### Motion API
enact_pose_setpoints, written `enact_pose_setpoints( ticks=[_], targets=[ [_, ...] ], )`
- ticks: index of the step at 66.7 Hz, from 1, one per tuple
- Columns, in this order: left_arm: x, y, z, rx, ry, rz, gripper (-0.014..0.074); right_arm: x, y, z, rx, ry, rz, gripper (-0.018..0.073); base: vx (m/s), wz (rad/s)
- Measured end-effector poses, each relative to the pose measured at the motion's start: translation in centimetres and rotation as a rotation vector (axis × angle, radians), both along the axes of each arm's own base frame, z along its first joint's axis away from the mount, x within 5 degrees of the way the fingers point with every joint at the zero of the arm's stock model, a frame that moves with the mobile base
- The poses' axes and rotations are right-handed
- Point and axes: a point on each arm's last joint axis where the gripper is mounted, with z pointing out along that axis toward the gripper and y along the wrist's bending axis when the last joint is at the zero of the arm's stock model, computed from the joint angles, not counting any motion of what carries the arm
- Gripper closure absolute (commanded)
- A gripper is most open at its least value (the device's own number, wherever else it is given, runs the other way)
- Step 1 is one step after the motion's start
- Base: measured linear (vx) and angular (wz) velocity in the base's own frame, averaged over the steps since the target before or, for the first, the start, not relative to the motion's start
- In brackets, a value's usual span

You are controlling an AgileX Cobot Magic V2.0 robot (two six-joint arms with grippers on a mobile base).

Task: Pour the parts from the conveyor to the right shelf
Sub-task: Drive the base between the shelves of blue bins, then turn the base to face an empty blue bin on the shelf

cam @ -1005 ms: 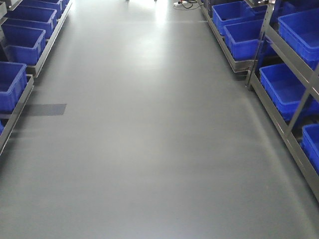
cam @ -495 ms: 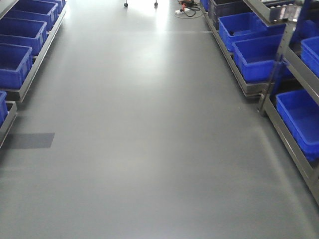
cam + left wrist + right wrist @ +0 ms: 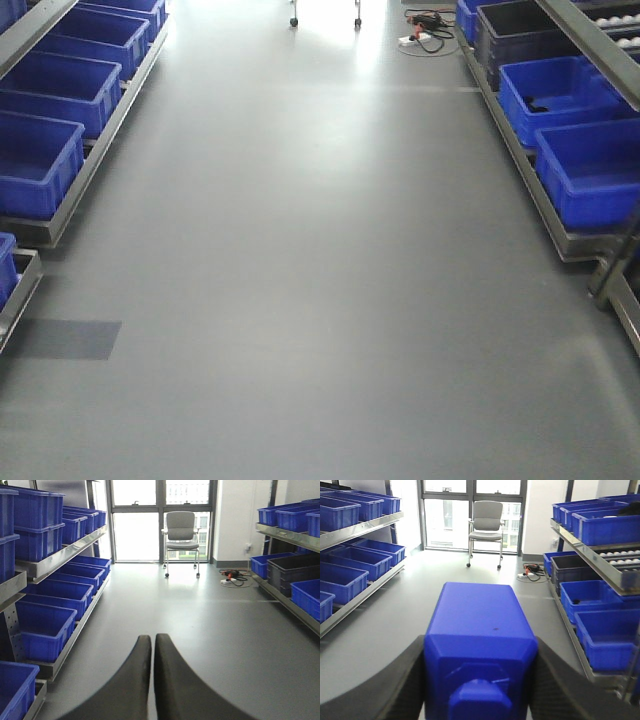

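right gripper [image 3: 480, 682] — grasping part [image 3: 477, 625] | left gripper [image 3: 152, 647] — clenched, empty | chair [image 3: 486, 517], cable [image 3: 532, 570] ahead | right shelf [image 3: 612, 555] alongside

There is no text, label, number or sign that can be read in these pictures.

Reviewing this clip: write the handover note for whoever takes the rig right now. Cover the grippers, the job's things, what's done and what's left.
Left gripper: jaws shut, nothing between them.
Right gripper: shut on the blue block, knob end toward the wrist camera.
Conveyor: not in any view.
Right shelf: runs along the aisle's right side, loaded with blue bins. The rig sits mid-aisle on the grey floor, not up against it.
Done: the part is in hand.
Left: approach the right shelf and tip the block into a bin.
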Motion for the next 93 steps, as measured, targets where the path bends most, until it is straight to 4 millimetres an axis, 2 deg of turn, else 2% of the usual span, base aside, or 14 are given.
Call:
enact_pose_setpoints(
  ticks=[38, 93],
  targets=[
    [0.00, 0.00, 0.00, 0.000, 0.000, 0.000, 0.0603, 0.00, 0.00, 0.00, 0.000, 0.000, 0.000, 0.0561, 0.54, 0.28],
    [0.00, 0.00, 0.00, 0.000, 0.000, 0.000, 0.0603, 0.00, 0.00, 0.00, 0.000, 0.000, 0.000, 0.0561, 0.31, 0.88]
  ],
)
